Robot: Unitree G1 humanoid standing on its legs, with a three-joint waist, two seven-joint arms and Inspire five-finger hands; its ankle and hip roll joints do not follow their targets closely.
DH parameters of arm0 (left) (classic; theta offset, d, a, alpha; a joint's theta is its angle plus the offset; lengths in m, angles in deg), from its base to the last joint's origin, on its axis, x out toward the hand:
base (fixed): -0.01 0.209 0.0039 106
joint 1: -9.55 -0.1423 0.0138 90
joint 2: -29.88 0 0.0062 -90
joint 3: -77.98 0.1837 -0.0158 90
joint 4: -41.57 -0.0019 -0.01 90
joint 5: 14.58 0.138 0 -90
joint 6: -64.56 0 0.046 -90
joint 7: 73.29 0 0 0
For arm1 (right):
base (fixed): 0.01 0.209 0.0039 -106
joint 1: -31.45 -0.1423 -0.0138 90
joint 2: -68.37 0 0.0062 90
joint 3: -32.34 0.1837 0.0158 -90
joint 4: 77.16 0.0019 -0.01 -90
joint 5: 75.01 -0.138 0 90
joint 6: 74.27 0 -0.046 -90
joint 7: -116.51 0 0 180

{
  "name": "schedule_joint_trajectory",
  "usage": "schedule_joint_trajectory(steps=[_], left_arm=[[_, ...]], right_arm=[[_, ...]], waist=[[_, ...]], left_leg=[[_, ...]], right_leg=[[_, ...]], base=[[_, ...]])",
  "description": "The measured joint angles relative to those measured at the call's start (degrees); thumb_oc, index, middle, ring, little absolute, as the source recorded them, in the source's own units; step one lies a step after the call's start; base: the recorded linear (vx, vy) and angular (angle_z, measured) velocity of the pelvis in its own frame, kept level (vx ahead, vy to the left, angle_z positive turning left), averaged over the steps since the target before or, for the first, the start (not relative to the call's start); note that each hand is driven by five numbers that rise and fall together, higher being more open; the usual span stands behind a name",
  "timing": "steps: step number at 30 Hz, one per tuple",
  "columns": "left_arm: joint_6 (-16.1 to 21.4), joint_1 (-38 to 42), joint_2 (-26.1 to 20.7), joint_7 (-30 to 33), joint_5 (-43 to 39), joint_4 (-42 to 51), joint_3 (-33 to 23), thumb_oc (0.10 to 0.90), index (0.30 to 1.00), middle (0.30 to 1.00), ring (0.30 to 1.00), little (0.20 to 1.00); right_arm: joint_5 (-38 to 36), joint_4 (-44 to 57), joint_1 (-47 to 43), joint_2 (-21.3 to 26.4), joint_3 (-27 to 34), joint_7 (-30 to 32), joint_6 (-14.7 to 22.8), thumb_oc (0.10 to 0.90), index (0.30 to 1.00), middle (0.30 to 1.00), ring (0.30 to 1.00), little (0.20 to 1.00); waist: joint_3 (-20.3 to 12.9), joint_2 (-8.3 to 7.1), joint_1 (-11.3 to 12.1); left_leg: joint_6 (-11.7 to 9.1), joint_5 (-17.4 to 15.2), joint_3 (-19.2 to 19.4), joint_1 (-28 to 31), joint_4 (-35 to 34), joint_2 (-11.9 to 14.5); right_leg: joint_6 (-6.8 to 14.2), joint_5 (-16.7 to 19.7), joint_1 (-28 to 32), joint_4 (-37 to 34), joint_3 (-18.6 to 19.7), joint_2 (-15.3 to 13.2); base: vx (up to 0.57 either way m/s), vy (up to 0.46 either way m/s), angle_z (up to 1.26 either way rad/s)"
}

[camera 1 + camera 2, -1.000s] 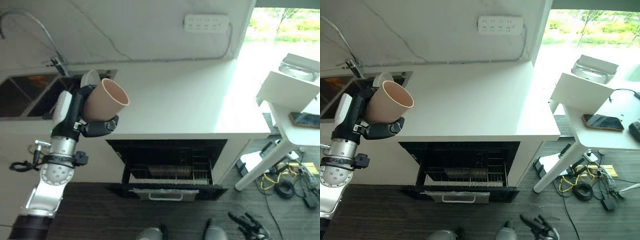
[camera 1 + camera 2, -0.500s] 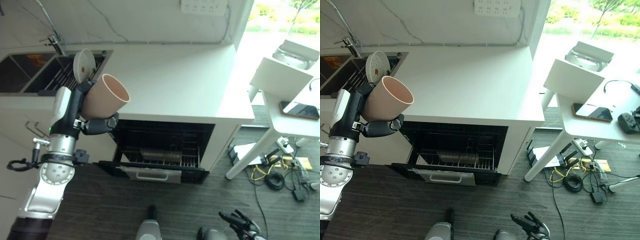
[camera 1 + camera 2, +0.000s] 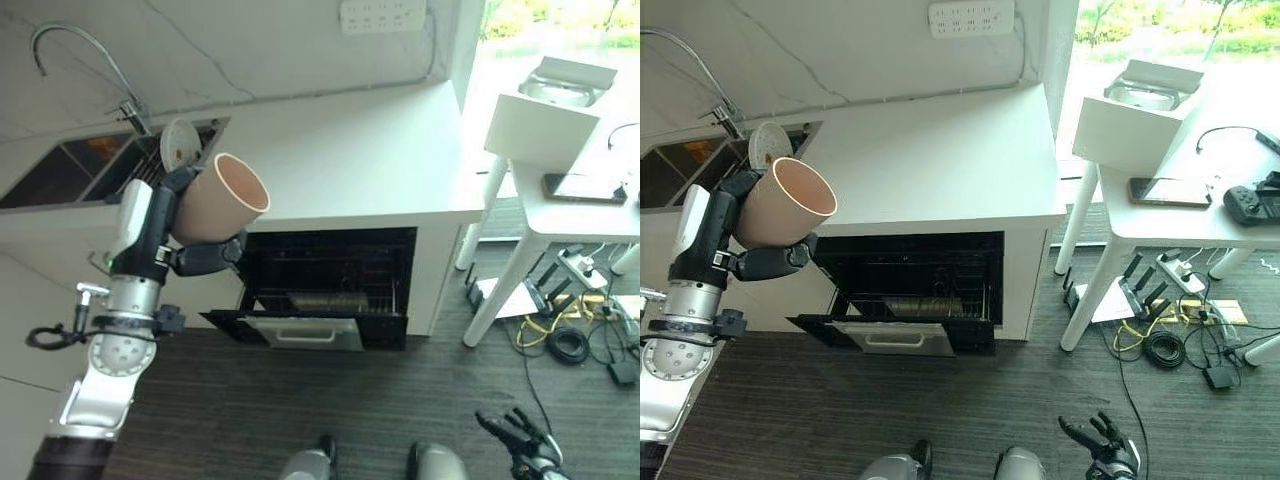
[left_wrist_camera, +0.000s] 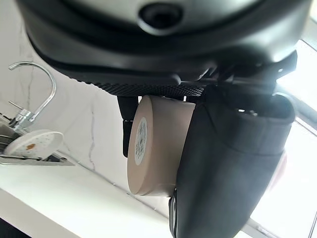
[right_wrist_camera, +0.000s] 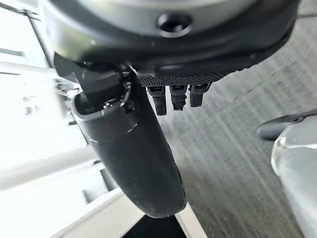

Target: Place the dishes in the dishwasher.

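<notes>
Cup tan, tilted, mouth facing right, held aloft left of open dishwasher, near counter edge. Left hand fingers and thumb wrapped round cup. Right hand low over floor, fingers spread, relaxed.

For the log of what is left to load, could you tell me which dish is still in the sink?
The white plate, standing on edge in the rack inside the sink. The tan cup is already gripped in the left hand, above the open dishwasher.
</notes>
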Motion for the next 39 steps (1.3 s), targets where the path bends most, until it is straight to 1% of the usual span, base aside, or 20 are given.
schedule_joint_trajectory(steps=[1, 5, 6, 7, 9, 11, 14, 16, 18, 19, 20, 21, 24, 25, 27, 30, 32, 34, 36, 39], left_arm=[[-0.1, 0.0, 0.0, 0.5, 0.0, 0.0, 0.0, 0.4, 0.3, 0.3, 0.3, 0.3], [-0.3, -0.4, -0.5, 0.9, 0.0, 0.0, -2.3, 0.4, 0.3, 0.3, 0.3, 0.3], [-0.3, -0.5, -0.5, 0.9, 0.0, 0.0, -2.3, 0.4, 0.3, 0.3, 0.3, 0.3], [-0.3, -0.7, -1.2, 0.9, -0.2, 0.1, -2.9, 0.4, 0.3, 0.3, 0.3, 0.3], [-0.2, -1.0, -2.6, 0.8, -0.6, 0.1, -2.9, 0.4, 0.3, 0.3, 0.3, 0.3], [-0.2, -2.2, -3.0, 0.5, -0.7, 0.1, -4.5, 0.4, 0.3, 0.3, 0.3, 0.3], [0.0, -3.8, -3.0, 0.5, -0.7, 0.2, -5.2, 0.4, 0.3, 0.3, 0.3, 0.3], [1.2, -6.8, -3.0, 0.5, -0.7, 0.3, -5.2, 0.4, 0.3, 0.3, 0.3, 0.3], [1.6, -7.7, -2.0, 0.6, -0.6, 0.4, -5.6, 0.4, 0.3, 0.3, 0.3, 0.3], [1.6, -8.4, -1.7, 0.5, -0.4, 0.7, -5.6, 0.4, 0.3, 0.3, 0.3, 0.3], [1.6, -8.4, -1.1, 0.6, 0.0, 0.7, -6.0, 0.4, 0.3, 0.3, 0.3, 0.3], [1.7, -8.5, 2.5, 0.8, 0.6, 1.4, -7.1, 0.4, 0.3, 0.3, 0.3, 0.3], [2.6, -8.8, 2.8, 0.6, 2.9, 1.5, -6.9, 0.4, 0.3, 0.3, 0.3, 0.3], [2.7, -8.7, 3.9, 0.5, 4.3, 2.5, -6.5, 0.4, 0.3, 0.3, 0.3, 0.3], [2.8, -8.7, 4.3, -0.4, 4.3, 3.2, -6.4, 0.4, 0.3, 0.3, 0.3, 0.3], [3.8, -7.7, 4.5, -2.5, 2.1, 3.7, -4.3, 0.4, 0.3, 0.3, 0.3, 0.3], [4.1, -8.1, 6.7, -4.7, -1.7, 3.7, -4.1, 0.4, 0.3, 0.3, 0.3, 0.3], [4.1, -8.4, 11.2, -5.0, -4.9, 3.6, -4.0, 0.4, 0.3, 0.3, 0.3, 0.3], [4.1, -8.4, 12.9, -4.9, -5.4, 3.3, -3.7, 0.4, 0.3, 0.3, 0.3, 0.3], [6.2, -8.6, 15.7, -3.6, -7.3, 1.9, -3.7, 0.4, 0.3, 0.3, 0.3, 0.3]], right_arm=[[0.0, 2.8, 1.1, -0.3, 0.0, -0.6, 0.9, 0.8, 0.9, 0.9, 0.9, 0.9], [2.2, 12.8, 2.3, -1.1, -1.6, -2.9, 3.6, 0.8, 0.9, 0.9, 0.9, 0.9], [2.3, 13.0, 2.3, -1.1, -1.6, -3.0, 3.6, 0.8, 0.9, 0.9, 0.9, 0.9], [2.9, 15.6, 2.0, -1.2, -2.5, -4.6, 5.1, 0.8, 0.9, 0.9, 0.9, 0.9], [4.2, 16.4, 1.4, -1.2, -2.6, -5.0, 6.2, 0.8, 0.9, 0.9, 0.9, 0.9], [6.8, 22.9, 2.0, -1.2, -3.1, -4.6, 6.7, 0.8, 0.9, 0.9, 0.9, 0.9], [11.3, 32.5, 3.0, -0.3, -4.4, -3.7, 6.6, 0.8, 0.9, 0.9, 0.9, 0.9], [21.1, 46.5, 3.1, 1.8, -6.7, -3.3, 7.5, 0.8, 0.9, 0.9, 0.9, 0.9], [29.4, 49.9, 2.8, 4.5, -7.7, -2.3, 8.4, 0.8, 0.9, 0.9, 0.9, 0.9], [36.1, 52.4, 2.6, 9.8, -9.4, -2.3, 10.4, 0.8, 0.9, 0.9, 0.9, 0.9], [40.5, 55.0, 2.5, 12.7, -9.8, -2.5, 11.6, 0.8, 0.9, 0.9, 0.9, 0.9], [41.6, 61.0, 2.2, 17.0, -11.0, -4.1, 10.6, 0.8, 0.9, 0.9, 0.9, 0.9], [41.6, 62.6, -0.5, 18.1, -13.2, -6.4, 11.1, 0.8, 0.9, 0.9, 0.9, 0.9], [42.7, 62.6, -3.7, 20.2, -17.3, -7.1, 10.0, 0.8, 0.9, 0.9, 0.9, 0.9], [42.7, 62.6, -5.1, 20.6, -19.4, -7.9, 9.7, 0.8, 0.9, 0.9, 0.9, 0.9], [42.1, 60.7, -9.1, 20.3, -23.3, -6.9, 7.6, 0.8, 0.9, 0.9, 0.9, 0.9], [35.8, 60.7, -8.5, 17.7, -22.8, -6.6, 6.9, 0.8, 0.9, 0.9, 0.9, 0.9], [29.4, 60.7, -7.6, 14.2, -21.0, -6.7, 6.7, 0.8, 0.9, 0.9, 0.9, 0.9], [23.4, 61.5, -6.0, 12.1, -18.7, -8.1, 6.7, 0.8, 0.9, 0.9, 0.9, 0.9], [17.0, 64.3, -3.8, 10.7, -17.3, -10.3, 6.3, 0.8, 0.9, 0.9, 0.9, 0.9]], waist=[[0.0, 0.04, 0.0], [-0.2, -0.66, 0.3], [-0.2, -0.67, 0.3], [-1.0, -1.63, 0.6], [-1.5, -2.62, 1.1], [-1.9, -3.48, 1.3], [-1.9, -3.56, 0.9], [-1.9, -3.82, 0.0], [-1.8, -4.01, 0.0], [-1.8, -4.12, 0.2], [-1.9, -4.84, 0.3], [-1.9, -4.84, 0.6], [-1.9, -5.63, 1.1], [-1.9, -5.66, 1.9], [-1.9, -5.64, 3.8], [-1.9, -5.69, 5.2], [-1.9, -5.69, 6.3], [-1.9, -5.7, 6.3], [-1.9, -5.7, 6.0], [-1.9, -5.67, 5.4]], left_leg=[[0.9, -0.5, 0.0, 0.0, 0.0, -0.4], [1.9, -1.1, 0.3, 0.1, 0.9, -1.2], [1.9, -1.1, 0.3, 0.1, 0.9, -1.2], [2.3, -1.1, 0.3, 0.3, 1.0, -1.2], [2.4, -1.2, 0.1, 0.3, 1.2, -1.1], [2.4, -1.5, 0.1, 0.2, 1.4, -0.7], [2.6, -1.9, 0.1, 0.3, 1.8, -0.7], [2.7, -2.0, 0.5, 0.3, 1.8, -0.7], [2.7, -2.3, 0.8, 0.3, 1.9, -0.7], [2.8, -2.3, 1.0, 0.3, 2.0, -0.7], [2.9, -2.4, 1.1, 0.3, 2.1, -0.7], [3.1, -2.6, 1.4, 0.0, 2.3, -0.8], [3.1, -2.9, 1.3, -0.2, 2.8, -0.7], [3.2, -3.0, 1.1, -0.6, 3.2, -0.8], [3.2, -3.0, 0.8, -0.8, 3.3, -0.8], [3.2, -2.9, -1.0, -1.7, 4.0, -0.9], [3.2, -3.0, -1.5, -1.7, 4.0, -1.0], [3.2, -2.9, -1.7, -1.8, 3.9, -1.1], [3.2, -2.9, -1.7, -1.8, 3.8, -1.1], [3.2, -2.9, -1.7, -1.8, 3.7, -1.1]], right_leg=[[0.7, 0.8, 0.6, -1.1, 0.0, -0.4], [2.1, 2.7, 2.6, -4.6, 0.1, -0.9], [2.1, 2.7, 2.6, -4.6, 0.1, -0.9], [2.0, 3.2, 3.0, -5.4, -0.1, -0.8], [2.4, 3.6, 3.7, -5.9, -0.4, -0.7], [2.4, 4.0, 4.0, -7.1, -0.5, -0.1], [2.5, 4.4, 4.6, -7.7, -0.5, 0.0], [2.6, 4.7, 4.6, -8.5, -0.2, 0.1], [2.7, 4.9, 4.5, -8.6, 0.0, 0.1], [2.9, 5.1, 4.5, -8.9, 0.3, 0.1], [2.9, 5.3, 4.6, -9.1, 0.4, 0.1], [3.1, 5.5, 4.5, -9.2, 0.7, 0.1], [3.0, 5.5, 4.6, -9.2, 0.6, 0.1], [3.1, 5.5, 4.6, -9.1, 0.5, 0.0], [3.1, 5.5, 4.9, -9.1, 0.0, -0.1], [3.1, 5.4, 5.0, -9.3, -1.8, -0.2], [3.1, 5.0, 5.2, -9.2, -2.2, -0.3], [3.1, 5.0, 5.5, -9.3, -2.4, -0.4], [3.1, 5.0, 5.6, -9.3, -2.4, -0.4], [3.2, 4.9, 5.6, -9.3, -2.5, -0.4]], base=[[-0.02, 0.028, 0.04], [-0.01, 0.006, 0.01], [0.0, 0.0, 0.0], [0.0, 0.0, 0.0], [0.0, -0.013, 0.02], [0.0, -0.003, -0.02], [-0.01, 0.002, -0.01], [0.0, 0.017, -0.07], [-0.02, 0.016, -0.08], [-0.01, 0.011, -0.08], [-0.01, 0.005, -0.12], [0.0, 0.0, -0.07], [0.01, -0.008, 0.0], [0.01, -0.036, 0.06], [0.01, -0.045, 0.09], [0.0, -0.03, 0.32], [0.0, -0.031, 0.16], [0.0, -0.022, 0.05], [0.0, 0.0, 0.0], [0.0, 0.0, 0.0]])
